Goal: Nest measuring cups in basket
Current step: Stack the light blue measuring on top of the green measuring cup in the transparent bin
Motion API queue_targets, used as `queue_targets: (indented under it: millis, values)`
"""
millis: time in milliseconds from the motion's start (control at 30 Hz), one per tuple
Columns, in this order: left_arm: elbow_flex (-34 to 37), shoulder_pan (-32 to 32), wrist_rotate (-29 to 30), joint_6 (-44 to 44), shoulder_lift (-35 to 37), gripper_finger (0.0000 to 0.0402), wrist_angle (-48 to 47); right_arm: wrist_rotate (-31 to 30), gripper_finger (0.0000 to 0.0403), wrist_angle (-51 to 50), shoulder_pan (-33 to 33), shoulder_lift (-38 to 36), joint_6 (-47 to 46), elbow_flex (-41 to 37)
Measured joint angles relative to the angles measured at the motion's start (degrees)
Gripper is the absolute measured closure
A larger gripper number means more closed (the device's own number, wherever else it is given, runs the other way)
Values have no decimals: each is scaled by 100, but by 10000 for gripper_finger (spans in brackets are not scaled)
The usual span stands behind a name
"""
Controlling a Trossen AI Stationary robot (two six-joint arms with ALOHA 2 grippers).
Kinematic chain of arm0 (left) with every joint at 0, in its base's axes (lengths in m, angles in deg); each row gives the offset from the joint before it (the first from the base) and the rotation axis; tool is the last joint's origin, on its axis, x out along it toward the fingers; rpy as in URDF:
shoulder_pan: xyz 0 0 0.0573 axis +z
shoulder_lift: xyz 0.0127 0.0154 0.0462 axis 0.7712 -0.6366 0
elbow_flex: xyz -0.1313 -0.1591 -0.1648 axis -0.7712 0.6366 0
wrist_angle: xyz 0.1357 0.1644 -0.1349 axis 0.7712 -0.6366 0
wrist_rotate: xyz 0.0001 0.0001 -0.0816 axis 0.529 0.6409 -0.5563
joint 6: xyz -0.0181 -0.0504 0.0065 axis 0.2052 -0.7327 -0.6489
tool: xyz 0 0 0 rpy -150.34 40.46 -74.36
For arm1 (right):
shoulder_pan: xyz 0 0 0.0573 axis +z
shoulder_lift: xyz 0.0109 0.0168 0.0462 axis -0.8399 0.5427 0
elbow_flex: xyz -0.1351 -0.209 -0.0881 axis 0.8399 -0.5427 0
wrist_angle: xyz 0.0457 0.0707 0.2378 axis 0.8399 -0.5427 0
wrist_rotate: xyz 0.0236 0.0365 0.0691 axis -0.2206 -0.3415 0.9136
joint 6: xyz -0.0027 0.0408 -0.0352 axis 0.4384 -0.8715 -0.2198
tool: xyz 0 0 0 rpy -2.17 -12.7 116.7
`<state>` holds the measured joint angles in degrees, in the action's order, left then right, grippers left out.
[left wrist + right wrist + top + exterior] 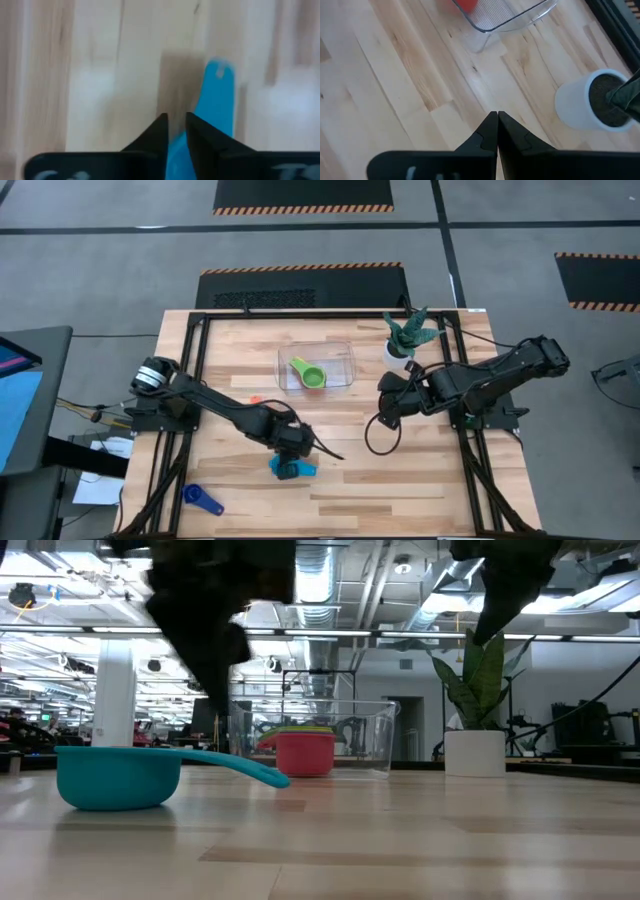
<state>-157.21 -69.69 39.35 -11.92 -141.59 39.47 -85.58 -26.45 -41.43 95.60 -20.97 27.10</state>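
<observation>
A pale butcher-block table (330,480) on a black frame sits in a large workshop with grey floor and striped hazard mats; the overhead view shows it filling the middle of the frame. Near the table's upper centre stands the clear basket (340,352), already holding a green measuring cup (310,373); the table-level view also shows a red cup (305,753) inside it, under the green rim. A white pot with a plant (405,338) stands just right of the basket.

The left gripper (290,448) hangs at the lower centre of the overhead view, directly over a teal measuring cup (292,469) lying on the wood. In the left wrist view the two dark fingers stand slightly parted, a narrow gap between them, with the teal handle (215,100) running away from the tips and a little to one side of the gap. The table-level view shows the teal cup resting upright on the table, bowl at the frame's left and its flat handle reaching right. The left arm is clearly the nearer one to it.

A blue cup (203,499) lies at the lower left, well apart.

The right gripper (384,412) waits right of centre, fingers pressed together, holding nothing.
</observation>
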Motion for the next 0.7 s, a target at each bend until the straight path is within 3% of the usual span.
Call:
queue_targets:
  millis: [100,367,600,700]
  values:
    - [-350,-53,-320,410,-244,391,132,0,376,-59,1,0,206,0]
    - [-1005,-376,-1380,732,-689,401,139,0,376,-58,0,2,251,0]
    - [-1006,-429,-1437,723,-1280,401,233,0,376,-140,0,2,248,0]
    - [-1088,-366,-1077,775,-1434,401,156,0,376,-214,0,2,235,0]
